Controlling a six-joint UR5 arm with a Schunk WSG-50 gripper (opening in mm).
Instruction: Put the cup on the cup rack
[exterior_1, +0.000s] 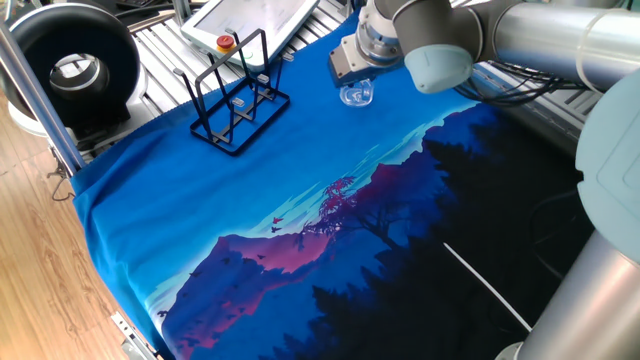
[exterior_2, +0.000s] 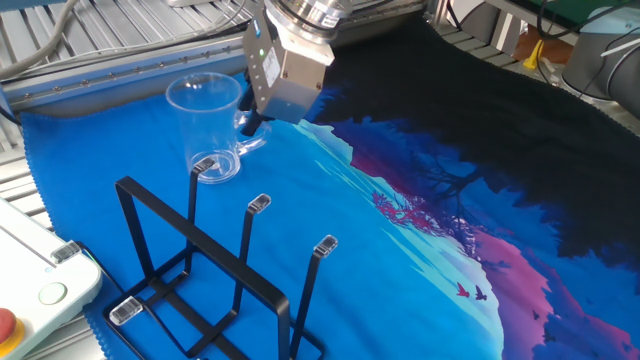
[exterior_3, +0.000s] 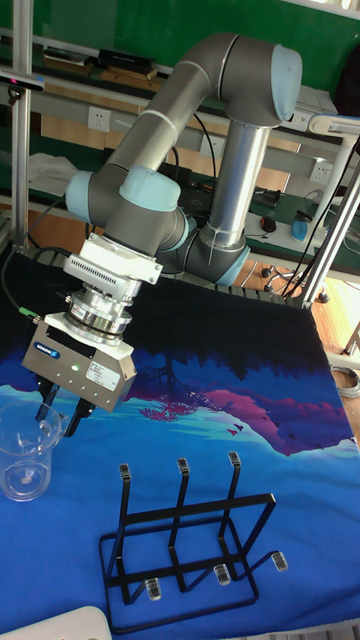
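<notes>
Cup (exterior_2: 207, 125) stood upright on the blue cloth (exterior_2: 330, 230), upper left of the other fixed view, with a clear handle showing on its right side. Gripper (exterior_2: 256, 124) was down at that handle; fingers (exterior_3: 73, 417) partly open. Cup rack (exterior_2: 215, 280) sat lower left, apart from the cup.

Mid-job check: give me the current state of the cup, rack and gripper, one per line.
cup: upright, empty, gripper at its handle, base at or just off the cloth.
cup rack: upright on the cloth, nothing hung on its prongs.
gripper: partly open at the cup's handle, pointing down.
</notes>
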